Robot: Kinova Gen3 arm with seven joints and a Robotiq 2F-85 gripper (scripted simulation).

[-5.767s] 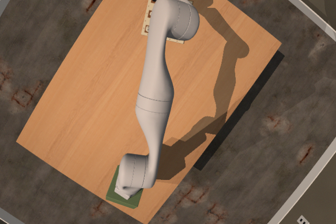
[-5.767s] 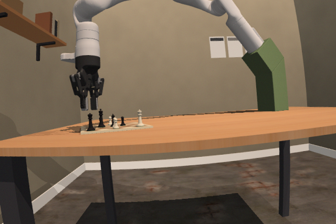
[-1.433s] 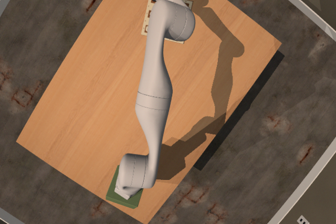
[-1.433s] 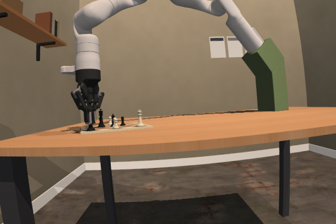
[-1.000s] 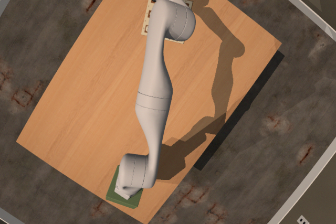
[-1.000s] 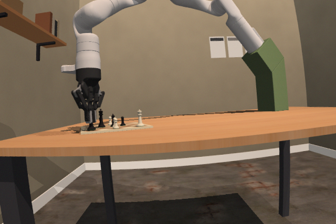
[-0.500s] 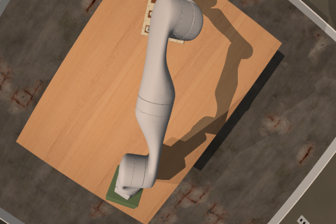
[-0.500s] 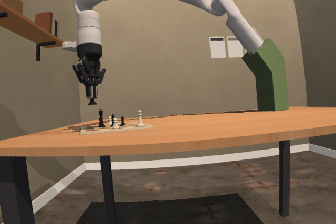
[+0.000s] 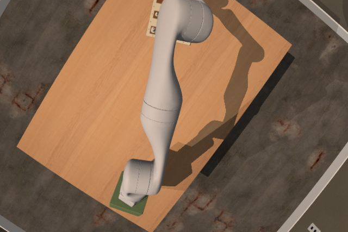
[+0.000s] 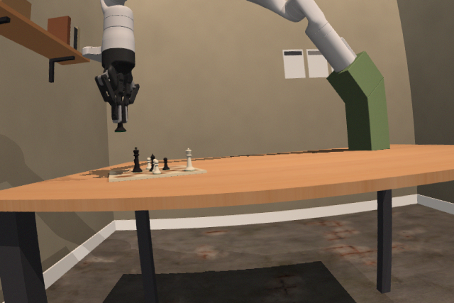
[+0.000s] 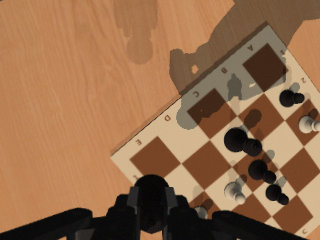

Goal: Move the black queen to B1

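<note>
My gripper point(image 10: 120, 118) is shut on the black queen point(image 10: 120, 128) and holds it upright, high above the left end of the chessboard point(image 10: 155, 174). In the wrist view the queen's head point(image 11: 151, 192) sits between my fingers, over the board's corner near the E column. The board spreads to the right, with the letters A to E along its upper left edge. The light square by the letter B point(image 11: 239, 86) is free of pieces and lies in shadow. In the top view my arm hides most of the board point(image 9: 155, 16).
On the board stand a tall black king point(image 10: 136, 160), a tall white piece point(image 10: 189, 159), a black pawn point(image 10: 165, 163), a white pawn point(image 10: 156, 166) and other small pieces. A wall shelf point(image 10: 36, 37) juts out left of my wrist.
</note>
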